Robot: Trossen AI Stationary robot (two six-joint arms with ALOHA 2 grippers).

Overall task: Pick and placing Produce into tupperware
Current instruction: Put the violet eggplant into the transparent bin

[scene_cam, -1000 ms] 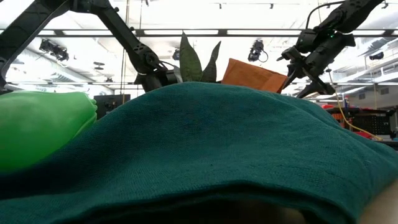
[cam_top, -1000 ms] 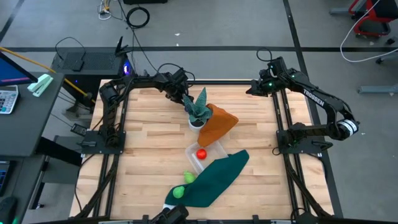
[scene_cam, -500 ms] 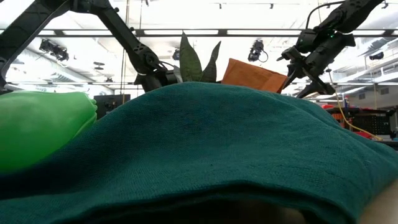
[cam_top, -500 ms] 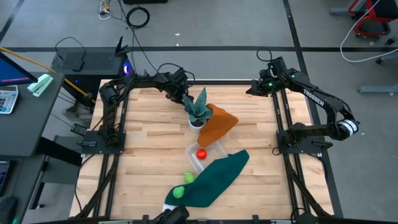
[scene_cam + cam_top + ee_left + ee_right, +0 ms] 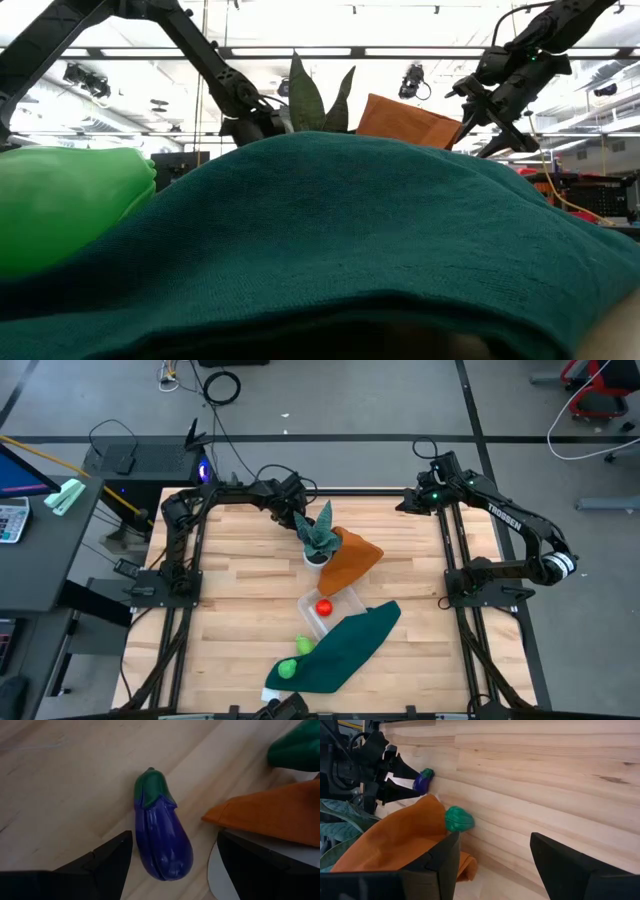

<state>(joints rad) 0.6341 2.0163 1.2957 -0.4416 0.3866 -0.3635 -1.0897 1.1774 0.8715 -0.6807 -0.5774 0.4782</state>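
Advancing the left gripper (image 5: 170, 852) slightly toward the toy eggplant (image 5: 161, 834), I keep its jaws spread astride it, ungripped. Eggplant lies frame centre on wood; tupperware (image 5: 333, 606) holds the red ball (image 5: 324, 607). Right gripper (image 5: 492, 862) waits, parted, empty.

Right arm (image 5: 520, 525), upper link: white lettering "TROSSEN", high view
Other views: no legible text, labels or numbers
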